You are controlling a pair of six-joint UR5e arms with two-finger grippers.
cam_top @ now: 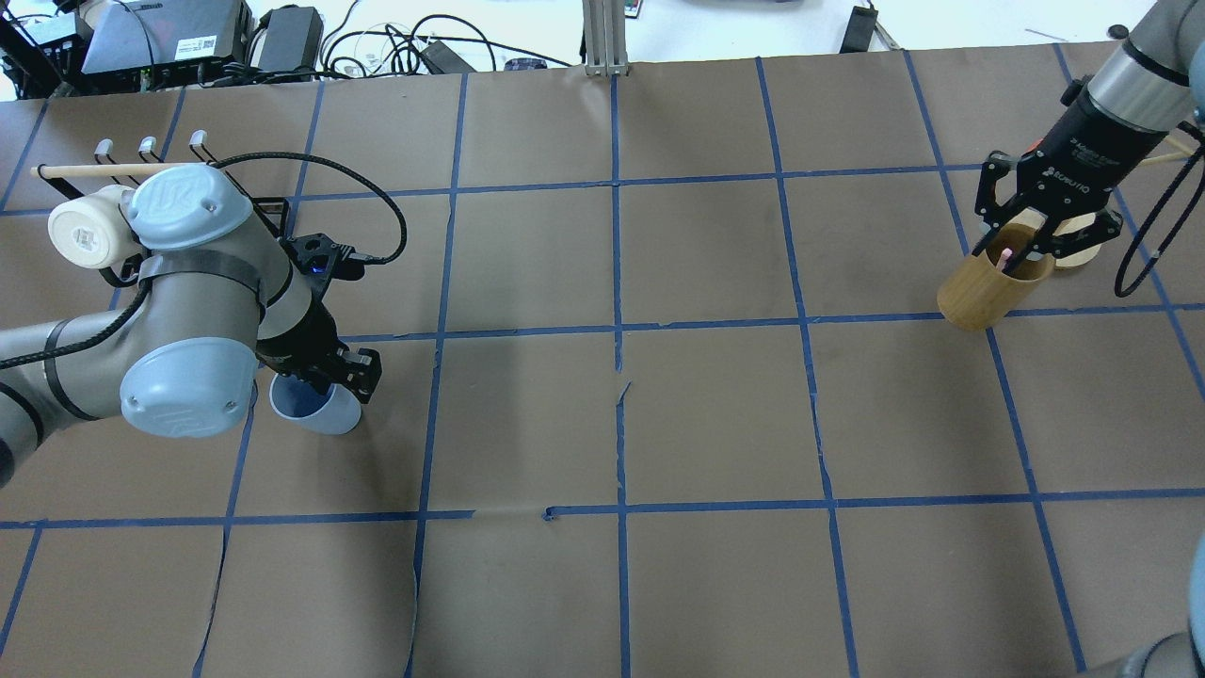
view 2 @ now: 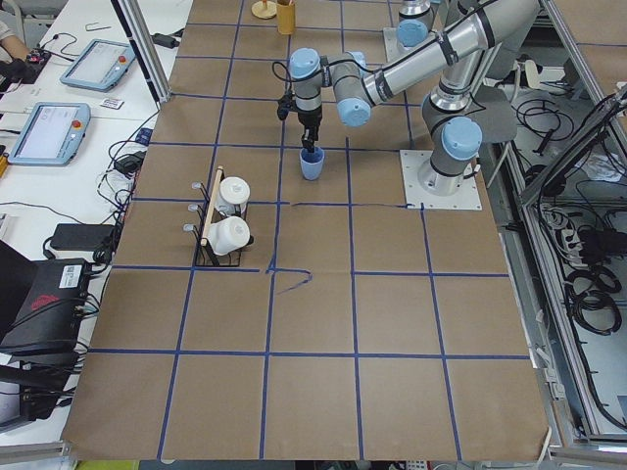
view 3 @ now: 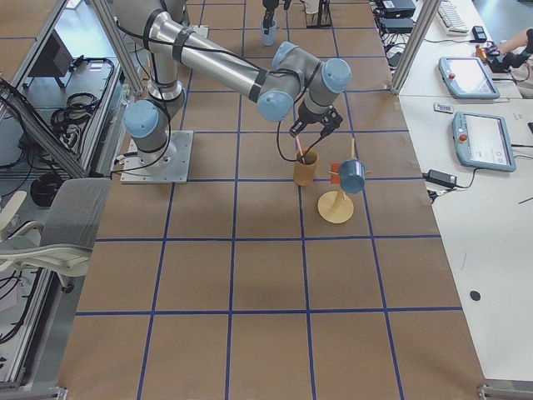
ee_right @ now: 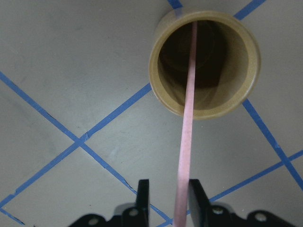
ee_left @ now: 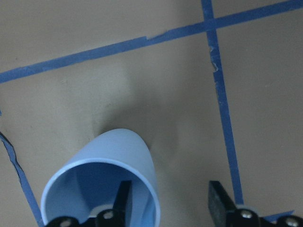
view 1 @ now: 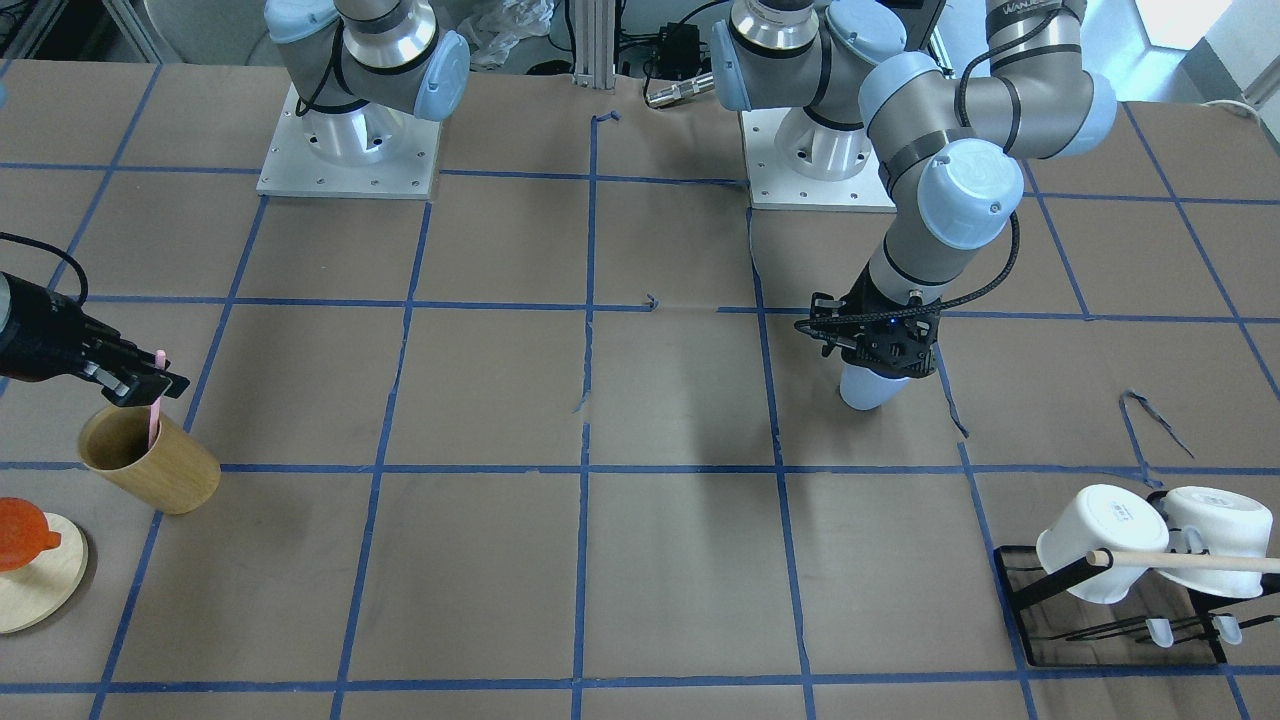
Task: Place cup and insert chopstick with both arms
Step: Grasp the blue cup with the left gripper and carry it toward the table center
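Cup: pale blue, plain and smooth-walled, narrowing toward its base, with a deeper blue inside. It stands mouth up on the brown paper table. It is left of centre in the overhead view and right of centre in the front-facing view, inside a taped square and off the blue lines.

Left gripper: set down over the cup's rim, with one finger inside the mouth and the other outside. The jaws are spread. The outer finger stands apart from the wall, with bare paper showing between them.

Chopstick: thin, straight and pink. Its lower end is down in the holder. In the front-facing view its top pokes up past the gripper.

Holder: a tan wooden cylinder, upright and open-topped, at the right edge of the overhead view.

Right gripper: above the holder's mouth. The stick runs between the fingers, close to one and with a visible gap to the other, so the jaws are slightly parted and not clenched.

Rack: black wire, lower right of the front-facing view, with two white cups hung on it.

Round wooden base: lower left of the front-facing view, near the holder, with an orange piece on it.
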